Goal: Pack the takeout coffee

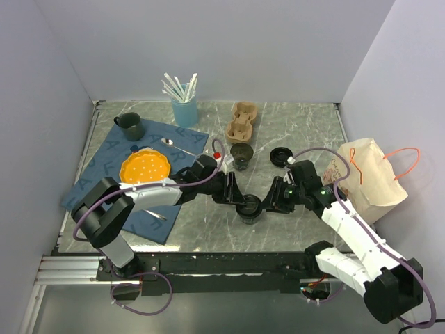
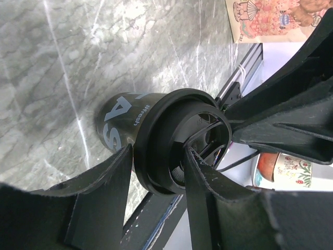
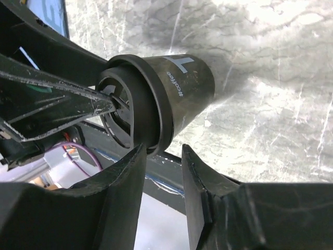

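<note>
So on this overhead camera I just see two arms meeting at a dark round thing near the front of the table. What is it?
Observer: A black takeout coffee cup with its black lid on. The right wrist camera shows "#coffee" printed on its side.
Operator: Are the claws holding it?
Observer: In the left wrist camera the lid's rim shows in the gap between the fingers of the left claw. Whether they press on it, I can't tell.
Operator: And the other one?
Observer: The right claw shows a gap between its fingers, with the tips right at the lid's edge.
</note>
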{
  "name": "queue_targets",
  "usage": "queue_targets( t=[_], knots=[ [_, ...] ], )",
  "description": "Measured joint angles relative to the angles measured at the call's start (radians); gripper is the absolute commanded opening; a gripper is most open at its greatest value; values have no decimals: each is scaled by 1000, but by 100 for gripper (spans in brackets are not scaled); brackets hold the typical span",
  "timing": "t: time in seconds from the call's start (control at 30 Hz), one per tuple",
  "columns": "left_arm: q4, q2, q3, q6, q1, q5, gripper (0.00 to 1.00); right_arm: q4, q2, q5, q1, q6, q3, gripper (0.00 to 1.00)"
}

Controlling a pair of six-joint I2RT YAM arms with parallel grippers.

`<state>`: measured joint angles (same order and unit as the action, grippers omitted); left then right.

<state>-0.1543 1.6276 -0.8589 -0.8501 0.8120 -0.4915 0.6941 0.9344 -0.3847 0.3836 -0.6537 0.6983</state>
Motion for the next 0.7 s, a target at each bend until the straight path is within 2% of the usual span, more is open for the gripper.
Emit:
queue_targets(
  t=[0.17,0.4,0.7],
  knots=[
    [2,15,-19,0,16,9,46,-6,-3,3,-11,-12,-17,36],
    [13,26,-36,-1,33,19,46,-22,0,4,-31,-19,-51,24],
    [9,26,-33,-5,42,26,44,-135,-69,-29,-50,-40,-163,18]
  ],
)
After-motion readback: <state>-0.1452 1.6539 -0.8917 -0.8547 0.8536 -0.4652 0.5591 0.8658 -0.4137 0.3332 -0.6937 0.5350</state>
